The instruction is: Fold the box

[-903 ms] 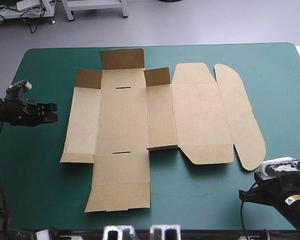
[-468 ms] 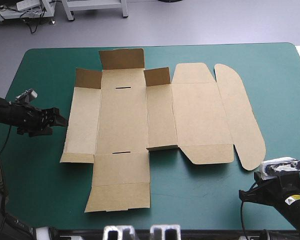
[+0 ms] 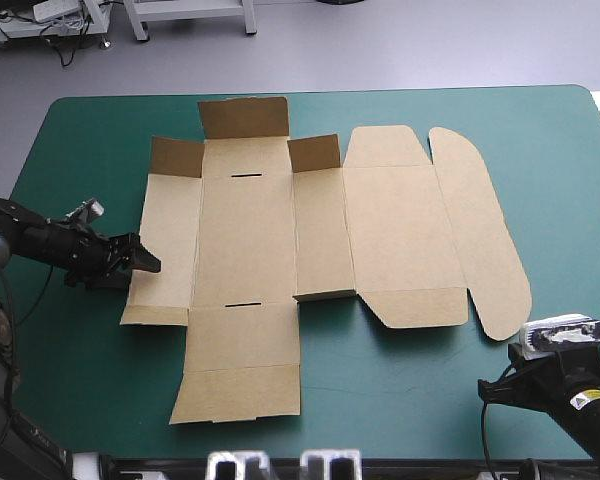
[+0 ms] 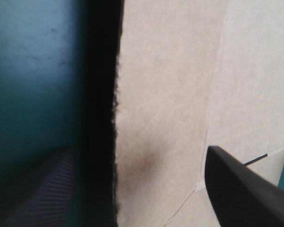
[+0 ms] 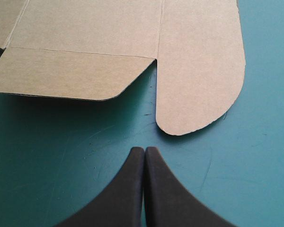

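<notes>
Plainly, in the high view the box [image 3: 320, 230] lies opened out as one brown sheet across the middle of the table [image 3: 80, 130], its long panels side by side from left to right. Nearly all of it is flat; only three short flaps [image 3: 245, 118] at the far end stand tilted up. The left end effector [image 3: 142, 260] sits low at the sheet's left edge, toward the near end of the outermost left panel [image 3: 165, 230], touching it or all but touching it. That spot suits a first fold. This panel looks like a wall to be raised, and its free edge is where a finger can get beneath the board.

Next, in the left wrist view, the black fingers [image 4: 241, 189] stand well apart and grip nothing. The panel's cut edge runs between them, with one finger over the board and the other on the teal-green side, in the dark shadow along that edge. The stance reads as a straddle, so that closing would pinch the sheet. Whether the shadowed finger is truly under the board cannot be told.

Last, in the right wrist view, the right end effector [image 5: 144, 150] is closed into one pointed arch and holds nothing. It is over bare cover just near of the rounded lid flap [image 5: 199, 71] at the box's right end, apart from it. It seems parked clear of the board while the left arm begins.
</notes>
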You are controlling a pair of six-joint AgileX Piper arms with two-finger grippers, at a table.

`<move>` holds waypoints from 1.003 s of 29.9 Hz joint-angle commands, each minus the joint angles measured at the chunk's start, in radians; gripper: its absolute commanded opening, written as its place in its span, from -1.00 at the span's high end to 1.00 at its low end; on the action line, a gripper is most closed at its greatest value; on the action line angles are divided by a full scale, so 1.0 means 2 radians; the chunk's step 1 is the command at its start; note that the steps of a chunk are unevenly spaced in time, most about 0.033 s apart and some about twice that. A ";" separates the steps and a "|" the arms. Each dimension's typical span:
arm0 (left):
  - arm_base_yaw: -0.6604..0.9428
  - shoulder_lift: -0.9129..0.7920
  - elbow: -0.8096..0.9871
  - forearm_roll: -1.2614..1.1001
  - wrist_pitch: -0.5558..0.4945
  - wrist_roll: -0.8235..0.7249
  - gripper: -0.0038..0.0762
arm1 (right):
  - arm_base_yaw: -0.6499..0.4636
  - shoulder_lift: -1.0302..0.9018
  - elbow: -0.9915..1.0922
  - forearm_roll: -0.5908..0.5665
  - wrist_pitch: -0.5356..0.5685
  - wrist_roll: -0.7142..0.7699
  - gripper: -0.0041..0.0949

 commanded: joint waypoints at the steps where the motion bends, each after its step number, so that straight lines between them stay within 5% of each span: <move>1: -0.019 -0.017 0.007 -0.030 0.038 0.013 -0.46 | -0.001 0.008 -0.017 0.011 -0.028 -0.004 0.96; 6: -0.034 -0.017 0.007 -0.062 0.028 0.030 -0.24 | -0.001 0.008 -0.017 0.011 -0.028 -0.004 0.95; 16: -0.052 -0.006 0.007 -0.067 -0.004 0.054 0.85 | -0.001 0.008 -0.017 0.014 -0.027 -0.004 0.95; 25: -0.080 -0.004 0.004 -0.131 0.049 0.175 0.93 | -0.001 0.008 -0.017 0.015 -0.026 -0.004 0.96; 30: -0.104 -0.005 -0.029 -0.127 0.050 0.182 0.93 | -0.001 0.008 -0.017 0.016 -0.027 -0.004 0.96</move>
